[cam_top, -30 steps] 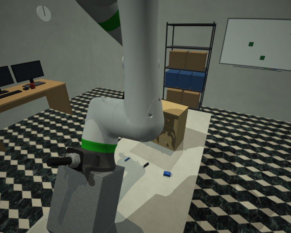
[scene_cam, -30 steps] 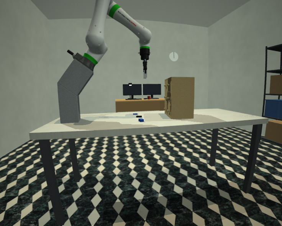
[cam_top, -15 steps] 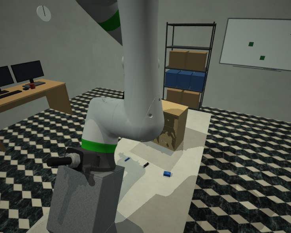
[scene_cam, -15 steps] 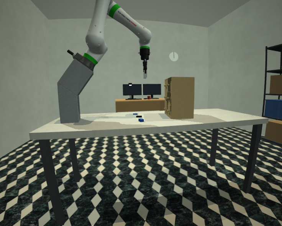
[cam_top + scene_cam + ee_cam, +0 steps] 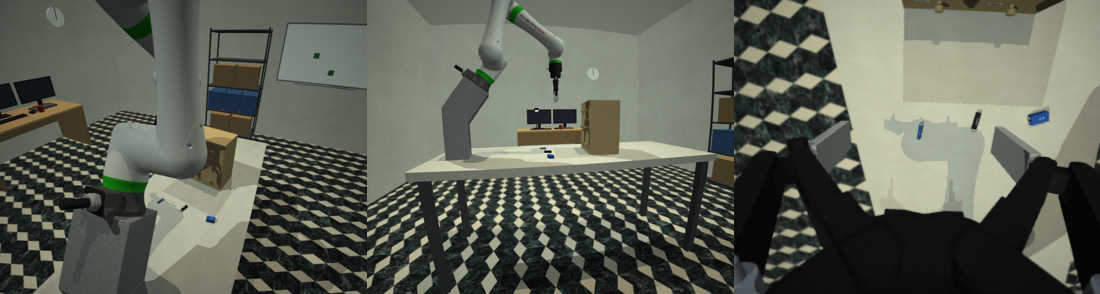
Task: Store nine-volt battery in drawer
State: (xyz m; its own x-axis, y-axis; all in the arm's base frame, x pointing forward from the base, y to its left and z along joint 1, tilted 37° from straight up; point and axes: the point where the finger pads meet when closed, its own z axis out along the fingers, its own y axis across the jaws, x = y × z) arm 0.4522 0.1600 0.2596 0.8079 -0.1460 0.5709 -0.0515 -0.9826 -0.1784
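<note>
The nine-volt battery, a small blue block (image 5: 210, 219) (image 5: 550, 156) (image 5: 1038, 118), lies on the table in front of the chest, rightmost of the small things in the wrist view. The small chest (image 5: 230, 159) (image 5: 604, 127) (image 5: 970, 9) stands upright on the table. Its drawers look pushed in; the arm covers part of its front in the top view, and the letter F cannot be read. My gripper (image 5: 555, 101) (image 5: 921, 137) is open and empty. It points down high above the table, in front of the chest, with its fingertips near the height of the chest's top.
A black cylinder (image 5: 183, 208) (image 5: 548, 151) (image 5: 976, 120) lies beside the nine-volt battery. A thinner blue cylinder (image 5: 160, 201) (image 5: 543, 148) (image 5: 920, 130) lies farther left in the wrist view. Knobs (image 5: 582, 126) (image 5: 1011, 9) stick out from the chest's front.
</note>
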